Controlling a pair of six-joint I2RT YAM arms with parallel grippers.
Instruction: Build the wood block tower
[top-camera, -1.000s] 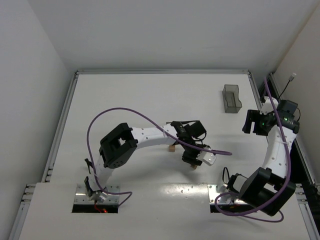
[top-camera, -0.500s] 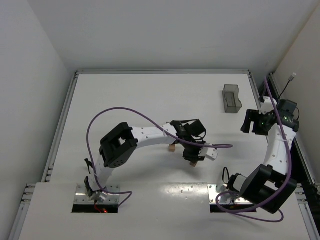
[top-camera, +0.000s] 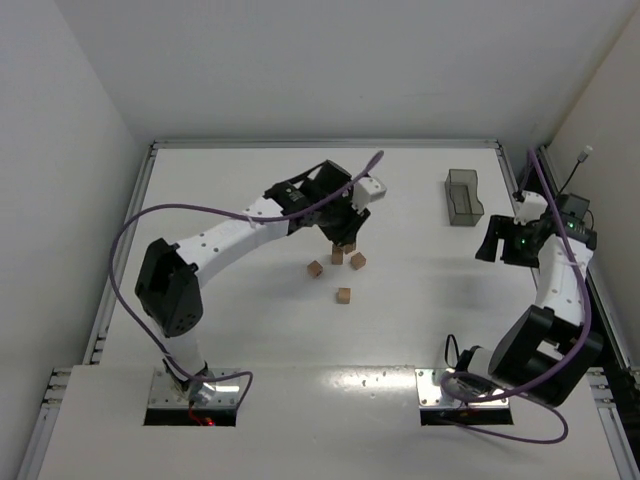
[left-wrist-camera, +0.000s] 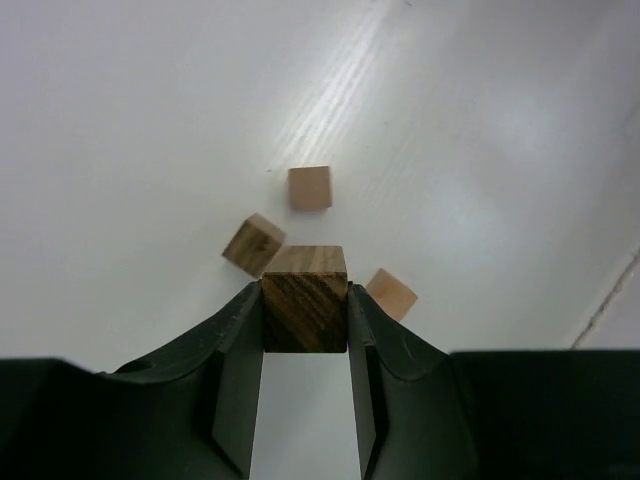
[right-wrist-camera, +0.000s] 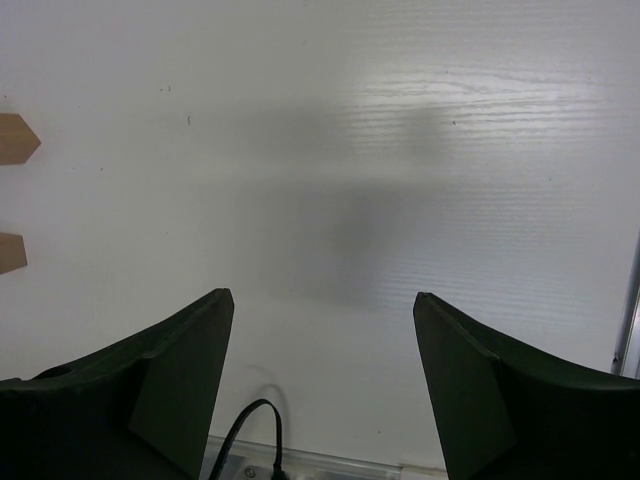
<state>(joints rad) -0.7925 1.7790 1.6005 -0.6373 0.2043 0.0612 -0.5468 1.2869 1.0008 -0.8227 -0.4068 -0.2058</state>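
L arm stretches out over mid bench. Left pincer is clamped on a darker-grained held block, carried clear of the surface, above a cluster of loose blocks lying flat & apart. Three show below it in wrist view, and a fourth block sits nearer the arm bases. Start of a tower up as far as I can see, two blocks stacked. Right pincer is spread wide w/ nothing in it, off to the R side near the bin. Risks, my guess: the block is gripped only at the very tip of the pincer, so it could twist or slip on set-down; landing off-centre on the stack = topple; opening up close to neighbours may knock them away
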